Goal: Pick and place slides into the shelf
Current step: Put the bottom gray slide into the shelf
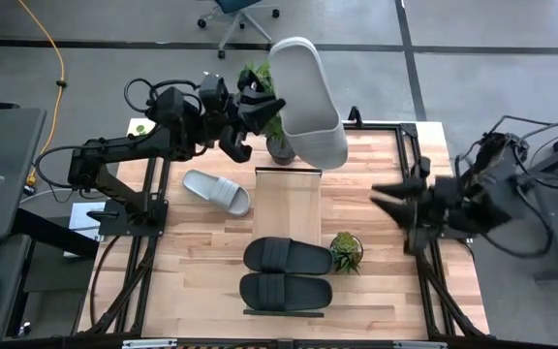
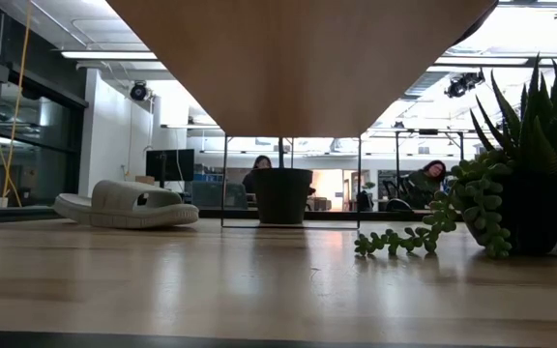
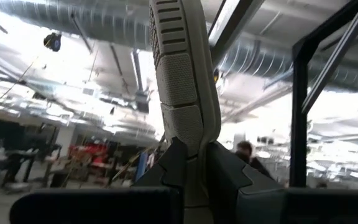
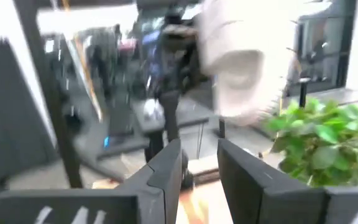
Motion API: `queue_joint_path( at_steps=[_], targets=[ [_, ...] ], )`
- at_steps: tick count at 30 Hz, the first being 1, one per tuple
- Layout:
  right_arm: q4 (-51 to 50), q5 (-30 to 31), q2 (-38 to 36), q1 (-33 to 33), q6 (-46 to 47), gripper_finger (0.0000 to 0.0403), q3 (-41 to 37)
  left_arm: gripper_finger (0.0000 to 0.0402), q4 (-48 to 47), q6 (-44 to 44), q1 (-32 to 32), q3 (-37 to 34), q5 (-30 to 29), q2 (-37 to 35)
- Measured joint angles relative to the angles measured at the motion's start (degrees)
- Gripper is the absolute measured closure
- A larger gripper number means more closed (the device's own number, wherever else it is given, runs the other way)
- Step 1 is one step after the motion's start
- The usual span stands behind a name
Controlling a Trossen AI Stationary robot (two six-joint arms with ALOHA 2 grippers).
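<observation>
My left gripper (image 1: 264, 109) is raised over the shelf's far end and is shut on a light grey slide (image 1: 308, 97), which the right wrist view also shows aloft as the grey slide (image 4: 241, 62). A second grey slide (image 1: 216, 191) lies sole-down on the tabletop left of the shelf (image 1: 289, 208). Two black slides (image 1: 289, 255) (image 1: 286, 291) rest side by side on the shelf's near half. My right gripper (image 1: 384, 197) hovers open to the right of the shelf and touches nothing. My left gripper pinches the grey slide between its two fingers (image 3: 174, 168) at the slide's side rim (image 3: 190, 134). It comes from the table's left, tilted well upward. The slide is lifted clear and stands on edge, reaching away past the fingertips.
A potted plant (image 1: 271, 136) stands at the shelf's far end, partly behind the held slide. A small succulent (image 1: 347, 250) sits right of the black slides. The low view looks under the raised shelf board (image 2: 298, 58). People sit in the room beyond.
</observation>
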Motion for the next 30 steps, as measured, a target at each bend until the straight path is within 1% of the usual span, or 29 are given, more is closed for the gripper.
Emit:
queue_joint_path(
  at_steps=[2, 4, 6, 7, 9, 12, 16, 19, 21, 24, 27, 30],
  targets=[
    [13.6, -1.9, -4.2, -2.7, -5.5, 0.0306, -7.7, 0.0375, 0.8, -0.1, 0.0, 0.0, 0.0, 0.0],
    [29.3, -7.3, -8.1, -6.2, -11.9, 0.0306, -15.3, 0.0378, 1.4, -0.1, 0.0, 0.0, 0.0, 0.0],
    [43.6, -13.5, -11.3, -10.3, -15.9, 0.0305, -21.9, 0.0378, 1.9, -0.1, 0.0, 0.0, 0.0, 0.0],
    [48.7, -16.0, -12.5, -12.3, -16.6, 0.0303, -24.7, 0.0378, 2.0, -0.1, 0.0, 0.0, 0.0, 0.0],
    [53.9, -19.4, -14.3, -15.8, -16.2, 0.0291, -28.7, 0.0377, 1.7, 0.0, 0.0, 0.0, 0.0, 0.0],
    [52.9, -20.7, -15.1, -20.2, -10.0, 0.0253, -31.4, 0.0373, 1.0, 1.3, 0.0, 0.0, -0.5, 0.0],
    [49.5, -23.0, -13.1, -25.9, -3.2, 0.0186, -31.7, 0.0378, 0.9, 3.8, 0.0, 0.0, -1.0, 0.0],
    [49.8, -23.4, -11.9, -29.9, -0.3, 0.0151, -31.7, 0.0378, 1.6, 4.9, 0.0, 0.0, -1.5, 0.9],
    [49.8, -25.6, -11.1, -32.2, 1.3, 0.0142, -31.7, 0.0376, 1.2, 4.8, 0.0, 0.0, -1.8, 1.4],
    [49.7, -29.0, -10.4, -34.9, 3.8, 0.0141, -31.7, 0.0371, 1.5, 4.6, 0.0, 0.0, -2.4, 2.3],
    [48.2, -29.4, -9.8, -36.9, 5.3, 0.0143, -31.7, 0.0377, 2.4, 4.4, 0.0, 0.0, -2.8, 3.7],
    [47.6, -31.8, -9.3, -38.2, 7.4, 0.0143, -31.7, 0.0378, 3.8, 3.5, 0.0, 0.0, -2.7, 4.4]
  ],
)
